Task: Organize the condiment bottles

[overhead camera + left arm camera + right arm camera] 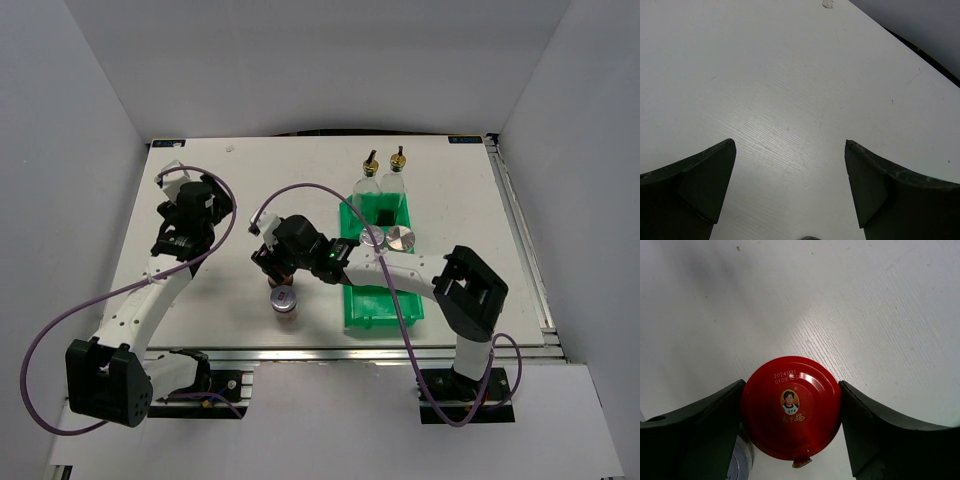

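In the right wrist view, a dark jar with a red cap (790, 407) stands on the white table. My right gripper (791, 386) is shut on it, both fingers pressing the cap's sides. In the top view this gripper (275, 262) hides the jar. A silver-lidded jar (284, 300) stands just in front of it, its lid (740, 462) showing by the left finger. Two more silver-lidded jars (374, 238) (402, 239) sit in the green bin (385, 308). Two tall clear bottles (368, 178) (397, 175) with gold-black spouts stand at the bin's far end. My left gripper (790, 145) is open over bare table.
The left arm (195, 200) hangs over the table's left part, away from the bottles. The green bin's near compartment holds nothing. White walls enclose the table on three sides. A small scrap of tape (827, 4) lies near the far edge.
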You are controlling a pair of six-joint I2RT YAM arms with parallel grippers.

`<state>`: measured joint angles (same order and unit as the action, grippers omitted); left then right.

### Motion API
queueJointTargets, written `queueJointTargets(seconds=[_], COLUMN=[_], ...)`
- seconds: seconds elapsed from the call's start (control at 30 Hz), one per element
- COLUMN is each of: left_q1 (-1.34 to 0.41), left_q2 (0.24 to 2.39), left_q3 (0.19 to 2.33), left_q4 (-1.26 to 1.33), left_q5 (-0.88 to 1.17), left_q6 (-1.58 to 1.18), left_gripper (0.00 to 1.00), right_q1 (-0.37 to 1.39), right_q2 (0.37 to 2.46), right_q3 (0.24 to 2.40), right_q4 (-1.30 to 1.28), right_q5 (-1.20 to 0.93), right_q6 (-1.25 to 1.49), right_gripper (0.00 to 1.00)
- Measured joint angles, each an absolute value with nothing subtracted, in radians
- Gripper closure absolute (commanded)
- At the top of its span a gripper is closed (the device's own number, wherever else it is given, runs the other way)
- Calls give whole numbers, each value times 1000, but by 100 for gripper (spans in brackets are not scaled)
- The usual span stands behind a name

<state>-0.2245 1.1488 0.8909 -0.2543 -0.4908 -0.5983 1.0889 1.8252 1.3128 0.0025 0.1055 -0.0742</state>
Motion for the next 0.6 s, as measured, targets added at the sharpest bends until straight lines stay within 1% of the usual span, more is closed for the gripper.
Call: queueJointTargets(seconds=[0.03,0.07,0.13,0.17,0.2,0.23,0.43,0.6], left_q1=[-224,-224,-224,-224,-224,-224,-224,-224], left_q2=[1148,1148,1147,1146,1145,1143,1133,1129], left_q3=[891,891,891,891,891,891,891,891], left_q4=[-254,-254,-254,-254,-255,-255,-262,-265], left_q5=[-491,-491,-492,-492,-494,-495,-505,-511], left_q6=[-598,-598,-598,-599,-599,-599,-601,-603], left_gripper=[2,2,2,2,2,2,2,2], right_q1=[1089,1089,1089,1089,1089,1089,1089,1089], right_q2=[1826,1826,1826,1827,1827,1827,1826,1782], right_q3=[1313,1314,1315,1315,1315,1315,1313,1266], right_q4=[2,4,2,2,3,3,10,20], right_q5=[105,105,102,101,98,96,102,163], right_q6=[-75,-65,-55,-53,-51,-50,-35,-16], right_gripper=[30,38,45,59,67,81,99,100])
